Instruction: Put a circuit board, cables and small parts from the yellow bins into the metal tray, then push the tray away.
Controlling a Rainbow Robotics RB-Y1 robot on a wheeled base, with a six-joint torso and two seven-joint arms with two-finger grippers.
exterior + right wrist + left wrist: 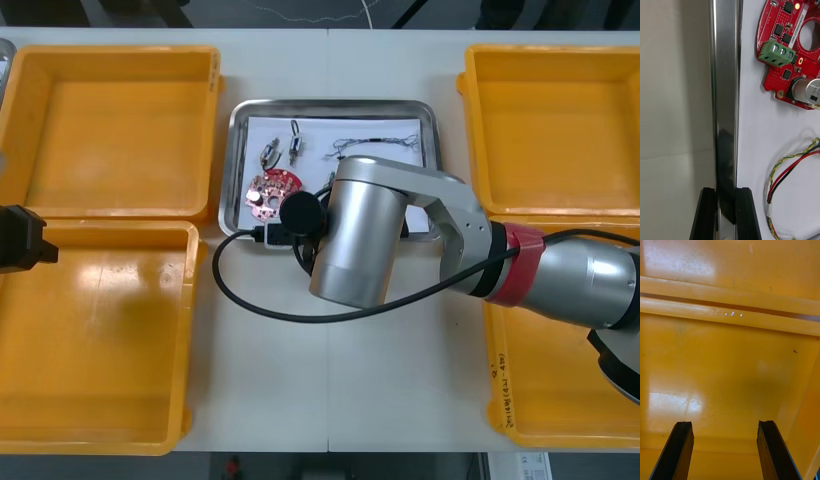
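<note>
The metal tray (330,106), white inside, lies between the yellow bins. In it are a round red circuit board (272,190), two small metal parts (271,153) and a thin cable (375,142). My right arm reaches across the tray's near edge. In the right wrist view my right gripper (727,192) is shut on the tray's shiny rim (726,93), one finger on each side. The circuit board (780,48) and a red and yellow cable (787,175) lie just inside that rim. My left gripper (726,425) hangs open over a bare yellow bin (730,371).
Two yellow bins (110,130) stand on the left and two (555,130) on the right. A black cable (228,285) from my right wrist loops over the table in front of the tray. The left gripper (22,240) sits at the left edge.
</note>
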